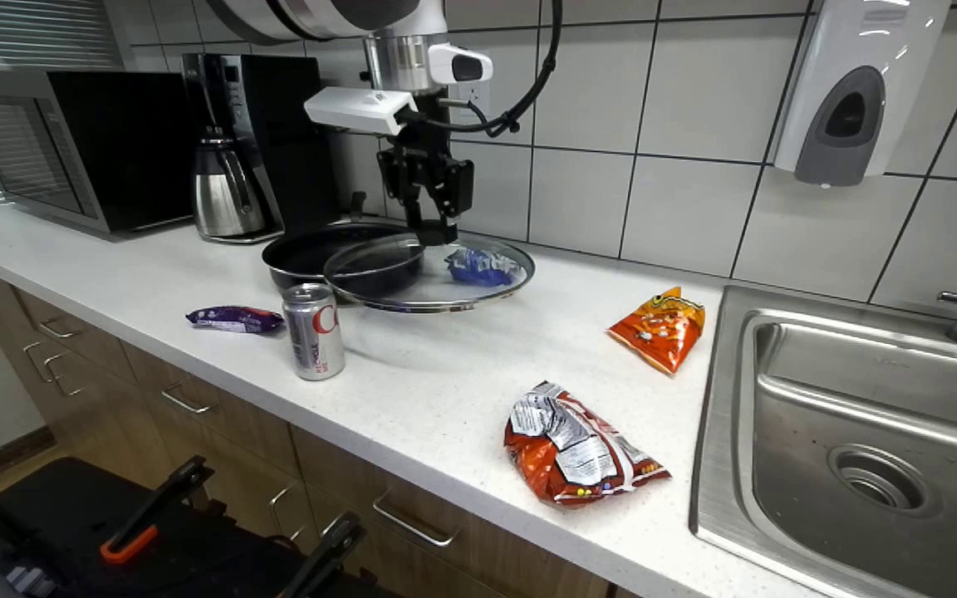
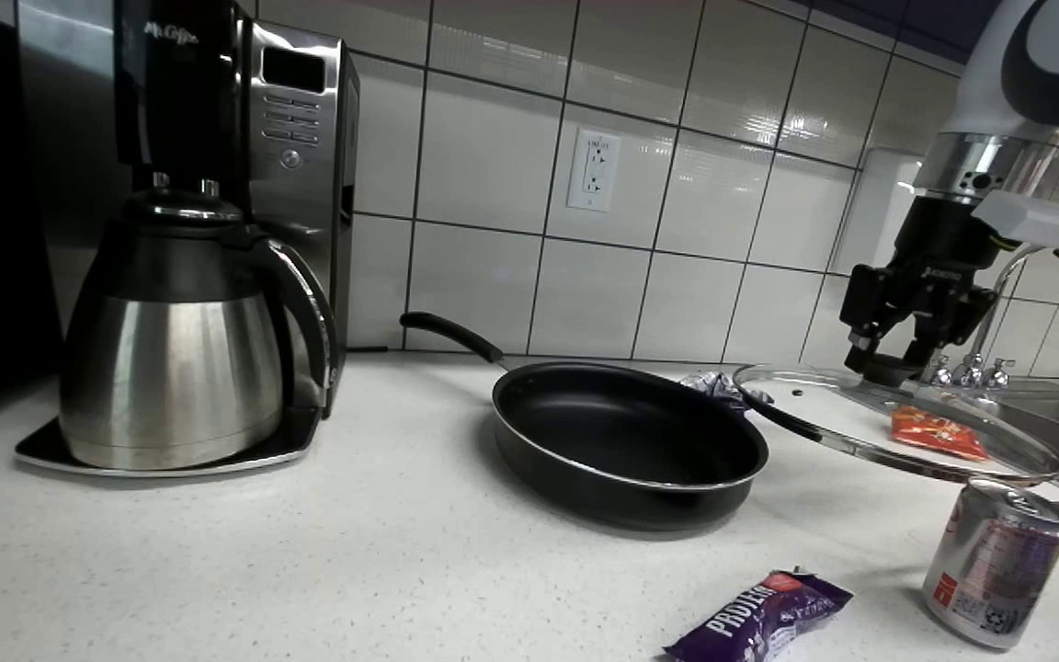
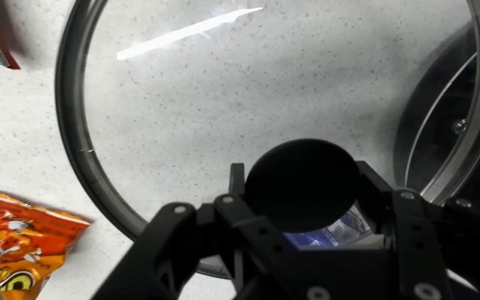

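Observation:
A clear glass lid (image 1: 429, 307) with a metal rim hangs beneath my gripper (image 3: 300, 166). Its round black knob (image 3: 302, 187) sits between the two fingers, which press on it from both sides. In both exterior views the lid looks raised off the counter and slightly tilted (image 2: 897, 462). Its edge overlaps the side of the black frying pan (image 2: 621, 432) in view; whether they touch I cannot tell. The pan is uncovered and has nothing in it. Through the glass a blue packet (image 1: 483, 267) shows on the counter near the wall, partly hidden by the knob in the wrist view.
A silver can (image 1: 316, 336) and a purple bar (image 2: 759, 616) stand and lie in front of the pan. Toward the sink (image 1: 715, 432) are an orange bag (image 1: 663, 332) and a red bag (image 1: 578, 453). A coffee maker (image 1: 300, 141) and microwave (image 1: 125, 149) stand beyond the pan.

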